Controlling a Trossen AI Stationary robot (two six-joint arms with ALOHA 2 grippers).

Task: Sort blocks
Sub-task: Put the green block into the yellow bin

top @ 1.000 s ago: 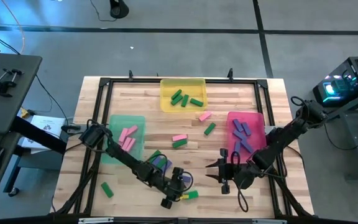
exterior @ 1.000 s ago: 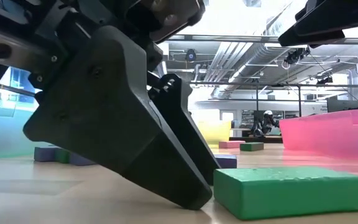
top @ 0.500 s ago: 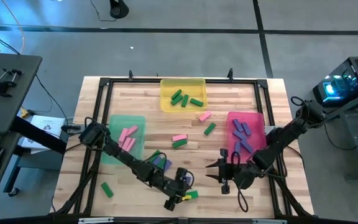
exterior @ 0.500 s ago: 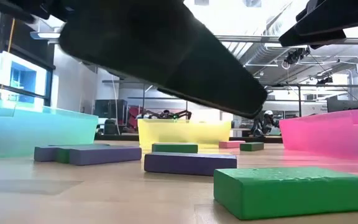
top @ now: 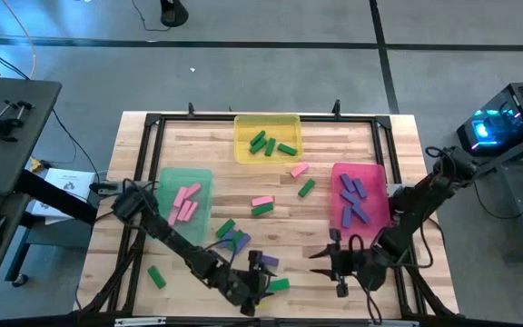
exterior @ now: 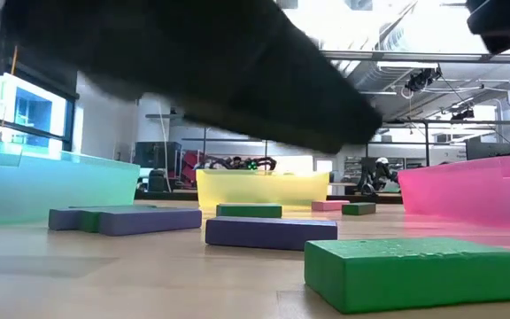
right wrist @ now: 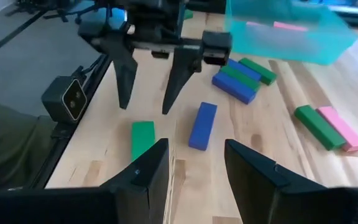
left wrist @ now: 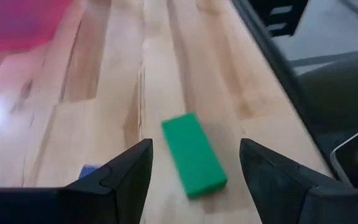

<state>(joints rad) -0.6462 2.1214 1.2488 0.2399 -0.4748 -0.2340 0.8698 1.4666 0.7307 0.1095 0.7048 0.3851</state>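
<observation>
One green block (left wrist: 193,154), flat rectangular bar.

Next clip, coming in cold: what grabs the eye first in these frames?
Three bright trays stand out on the wooden table: the yellow tray at the far edge, the green tray on the left, the pink tray on the right. At the near edge the left gripper hangs open above a lone green block, with a blue-purple block lying beside it. The right gripper waits close by, facing it.

Left gripper (right wrist: 148,93) above block (right wrist: 142,139) near table edge (right wrist: 73,149)
</observation>
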